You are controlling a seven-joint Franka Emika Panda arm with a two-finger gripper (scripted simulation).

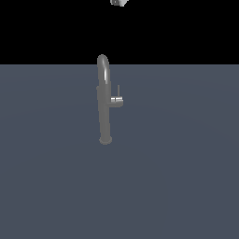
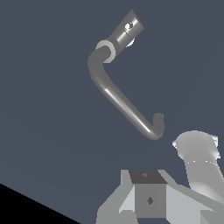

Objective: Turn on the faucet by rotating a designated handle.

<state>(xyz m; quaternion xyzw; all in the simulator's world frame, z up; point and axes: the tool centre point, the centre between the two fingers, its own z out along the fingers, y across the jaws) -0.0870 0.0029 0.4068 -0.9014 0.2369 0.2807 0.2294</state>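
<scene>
Standing upright mid-frame, the faucet (image 1: 104, 107) shows its handle (image 1: 116, 100) untouched; the claw (image 1: 118, 2) barely peeks at the top edge, its state unclear.

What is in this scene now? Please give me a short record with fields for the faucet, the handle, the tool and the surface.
faucet: grey column standing upright on a round base, arched spout on top
handle: short grey stub jutting from the column toward the exterior view's right, thin rod lever pointing up
tool: only a small white piece shows at the top edge of the exterior view, high above the faucet, touching nothing; open or shut cannot be told
surface: flat blue-grey floor
task state: handle not yet touched
</scene>
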